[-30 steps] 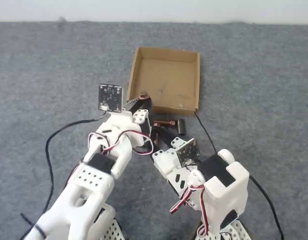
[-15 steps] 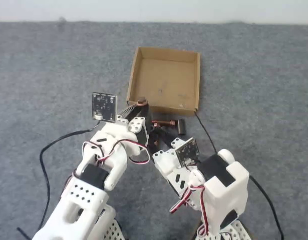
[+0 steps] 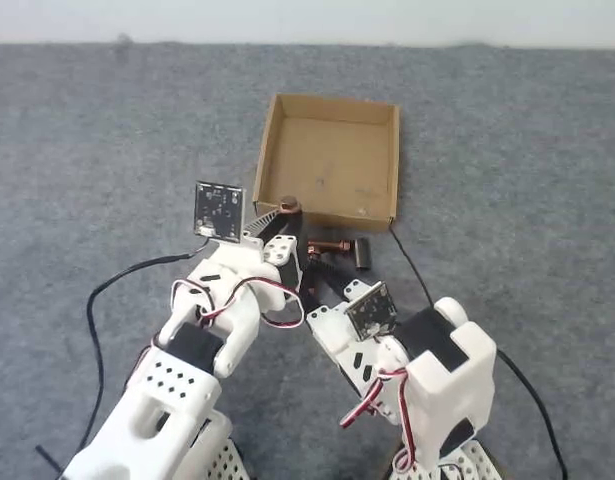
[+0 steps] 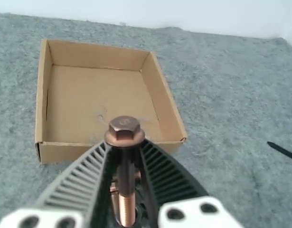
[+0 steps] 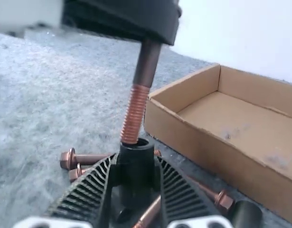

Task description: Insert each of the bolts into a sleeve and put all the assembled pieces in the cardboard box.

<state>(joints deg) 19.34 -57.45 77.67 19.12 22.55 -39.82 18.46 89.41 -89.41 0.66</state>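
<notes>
A copper bolt (image 4: 124, 133) stands upright with my left gripper (image 4: 124, 151) shut on its shaft, head up. In the right wrist view its threaded end (image 5: 134, 118) dips into the mouth of a black sleeve (image 5: 136, 153), and my right gripper (image 5: 135, 167) is shut on that sleeve. From above, the left gripper (image 3: 287, 222) and right gripper (image 3: 319, 272) meet just in front of the cardboard box (image 3: 278, 128). The box (image 4: 42, 80) holds nothing that I can see. Loose bolts (image 3: 330, 245) and a spare sleeve (image 3: 362, 252) lie on the carpet by the box's front wall.
Grey carpet (image 3: 507, 180) covers the table. A black cable (image 3: 412, 268) runs from the box's front corner past the right arm, and another cable (image 3: 92, 320) loops left of the left arm. More loose bolts (image 5: 84, 159) lie under the right gripper.
The left arm swung slightly to the left and came back, keeping the bolt in its grip. The right arm held still with the sleeve.
</notes>
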